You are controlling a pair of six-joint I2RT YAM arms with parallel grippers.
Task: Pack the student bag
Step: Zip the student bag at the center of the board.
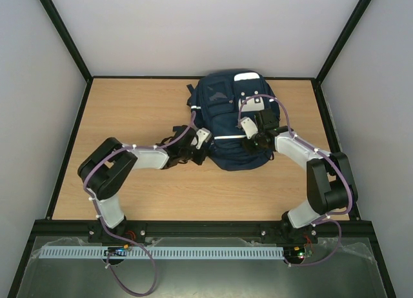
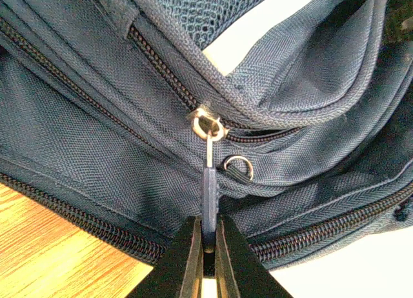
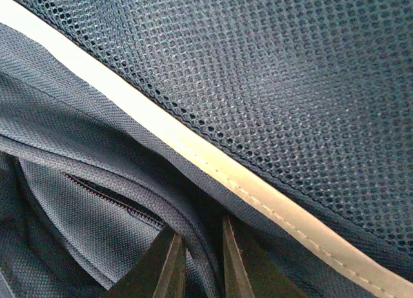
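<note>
The student bag (image 1: 222, 111), navy with white stripes, lies at the back middle of the wooden table (image 1: 129, 111). My left gripper (image 1: 200, 148) is at the bag's left lower side. In the left wrist view it (image 2: 208, 246) is shut on the dark blue zipper pull (image 2: 210, 191), which hangs from a metal slider (image 2: 208, 125). My right gripper (image 1: 253, 140) rests on the bag's right side. In the right wrist view it (image 3: 201, 253) is shut on a rolled fabric edge (image 3: 187, 230) of the bag, below a white stripe (image 3: 193, 149) and mesh panel (image 3: 277, 72).
A small metal ring (image 2: 239, 168) sits just right of the zipper pull. A second, closed zipper (image 2: 71, 214) runs along the bag's lower seam. Black frame posts and pale walls (image 1: 39, 85) enclose the table on three sides.
</note>
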